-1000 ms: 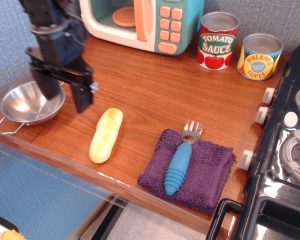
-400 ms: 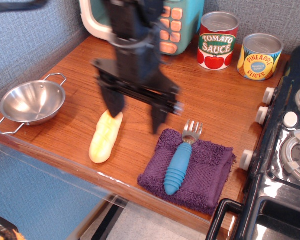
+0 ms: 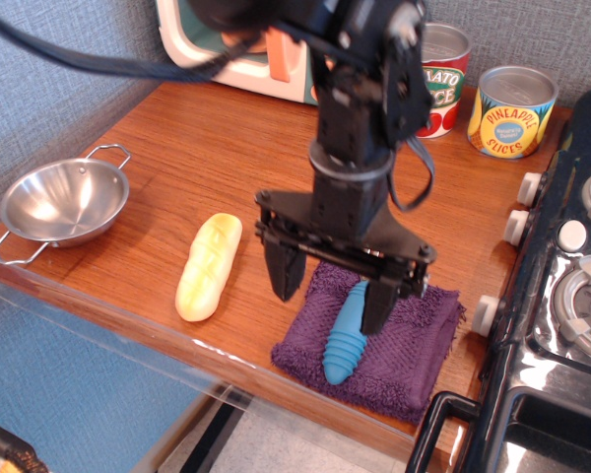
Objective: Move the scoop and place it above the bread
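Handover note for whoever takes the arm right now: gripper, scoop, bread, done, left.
Gripper: open, empty, fingers straddling the scoop, over the purple cloth.
Scoop: lying on the cloth, blue handle showing, head hidden behind the gripper.
Bread: on the wooden counter, left of the cloth, untouched.
Done: arm lined up over the scoop.
Left: lower, close on the handle, lift, set it on the counter above the bread.

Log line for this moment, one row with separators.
phase: approach | gripper: open, over blue-handled scoop | scoop: lying on purple cloth, not gripped | pale yellow bread roll: on wooden counter
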Motion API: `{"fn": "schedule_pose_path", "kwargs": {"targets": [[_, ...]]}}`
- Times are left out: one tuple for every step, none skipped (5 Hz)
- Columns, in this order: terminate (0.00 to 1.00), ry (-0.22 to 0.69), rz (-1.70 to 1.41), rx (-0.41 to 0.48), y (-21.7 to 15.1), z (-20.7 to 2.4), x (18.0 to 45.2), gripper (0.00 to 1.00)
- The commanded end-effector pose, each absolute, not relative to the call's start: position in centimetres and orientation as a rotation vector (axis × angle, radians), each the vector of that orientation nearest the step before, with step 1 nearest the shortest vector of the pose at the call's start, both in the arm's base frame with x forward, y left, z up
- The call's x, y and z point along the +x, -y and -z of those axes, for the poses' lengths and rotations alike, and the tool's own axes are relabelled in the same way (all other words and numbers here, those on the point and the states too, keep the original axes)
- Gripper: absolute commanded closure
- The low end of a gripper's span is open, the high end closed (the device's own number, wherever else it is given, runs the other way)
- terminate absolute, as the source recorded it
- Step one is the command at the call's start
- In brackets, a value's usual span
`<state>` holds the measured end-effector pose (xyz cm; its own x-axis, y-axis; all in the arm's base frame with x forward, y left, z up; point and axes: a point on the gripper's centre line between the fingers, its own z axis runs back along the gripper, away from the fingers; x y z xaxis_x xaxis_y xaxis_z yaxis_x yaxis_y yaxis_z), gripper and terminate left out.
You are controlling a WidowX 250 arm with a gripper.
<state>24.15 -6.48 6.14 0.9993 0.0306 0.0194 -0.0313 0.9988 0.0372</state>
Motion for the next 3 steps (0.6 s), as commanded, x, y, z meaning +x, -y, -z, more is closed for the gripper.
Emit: {"fn": "schedule_pose_path", "kwargs": {"targets": [[0.00, 0.116, -0.118, 0.048, 8.17, -4.45, 25.21, 0.00], [0.00, 0.127, -0.147, 0.041, 8.06, -4.00, 25.32, 0.00], [0.00, 0.128, -0.152, 0.059, 7.63, -3.49, 25.66, 0.00]]}}
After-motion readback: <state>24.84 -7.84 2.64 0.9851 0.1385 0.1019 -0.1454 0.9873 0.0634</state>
